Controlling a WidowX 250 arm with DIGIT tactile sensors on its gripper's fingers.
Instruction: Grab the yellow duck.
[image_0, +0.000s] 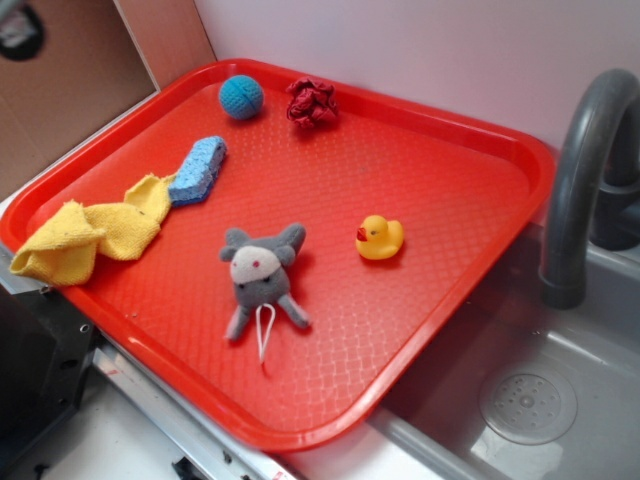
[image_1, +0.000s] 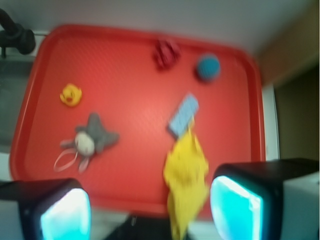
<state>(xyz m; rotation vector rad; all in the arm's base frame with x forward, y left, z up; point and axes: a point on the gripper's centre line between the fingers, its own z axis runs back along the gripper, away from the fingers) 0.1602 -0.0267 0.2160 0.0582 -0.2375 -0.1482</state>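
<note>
Yellow duck (image_0: 380, 238) (image_1: 71, 94) sitting upright on the red tray (image_0: 430, 170) (image_1: 125, 55), just right of the grey plush mouse (image_0: 262, 275) (image_1: 90, 140), apart from it. Claw (image_1: 150, 207) hovering high above the tray's near edge, its fingers (image_1: 65, 215) spreading wide, gripping nothing; yellow cloth (image_0: 90, 235) (image_1: 187, 175) lying beneath.

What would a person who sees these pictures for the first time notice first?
The big red tray fills the scene, beside a grey sink with a dark faucet. On the tray, the yellow duck sits alone near the right side, and a grey plush mouse lies near the middle. At the left edge a yellow cloth touches a blue sponge; the open gripper hangs high above.
</note>
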